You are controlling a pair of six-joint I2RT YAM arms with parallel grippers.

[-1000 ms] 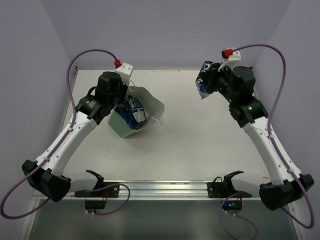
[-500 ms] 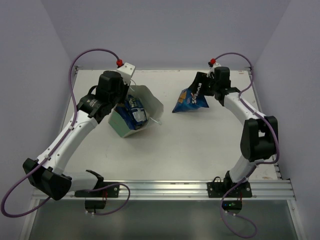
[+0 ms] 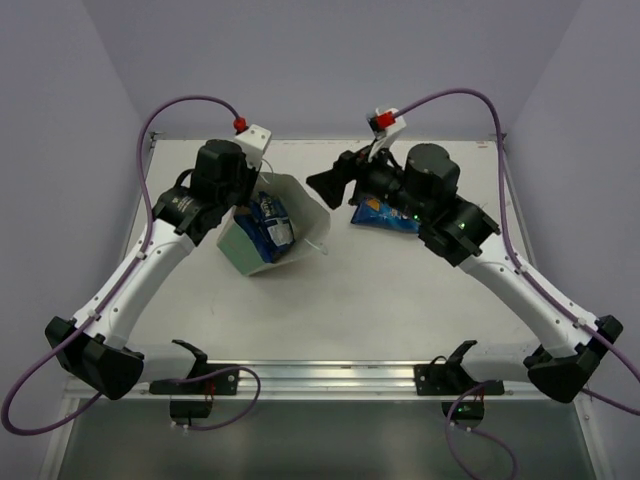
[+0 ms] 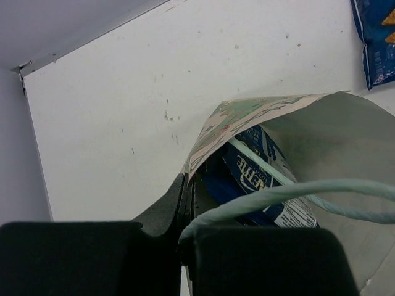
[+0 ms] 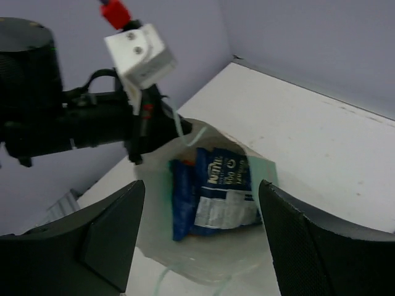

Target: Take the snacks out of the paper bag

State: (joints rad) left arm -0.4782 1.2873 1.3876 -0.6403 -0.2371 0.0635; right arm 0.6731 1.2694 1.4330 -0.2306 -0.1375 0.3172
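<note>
The paper bag point(image 3: 240, 250) lies tilted on the left half of the table, its mouth facing right. My left gripper point(image 3: 243, 203) is shut on its back rim point(image 4: 247, 114), which holds the mouth wide. Inside are snacks: a blue-and-white packet point(image 4: 262, 179) in front and a dark blue one point(image 5: 183, 197) beside it. One blue chip packet point(image 3: 385, 214) lies flat on the table, partly under my right arm. My right gripper point(image 3: 318, 185) hovers open just outside the bag's mouth, nothing between its fingers point(image 5: 111, 240). It faces the packets point(image 5: 225, 188).
A thin pale string handle point(image 4: 290, 190) crosses in front of the left wrist camera. Another handle point(image 3: 318, 243) trails on the table by the bag's mouth. The left arm's wrist is over the bag, the right arm's to the right of it. Walls enclose the table on three sides.
My right gripper opened and let go of the blue chip packet, which now lies on the table. That arm swung left from the back right corner to the bag's mouth. The left arm kept still.
</note>
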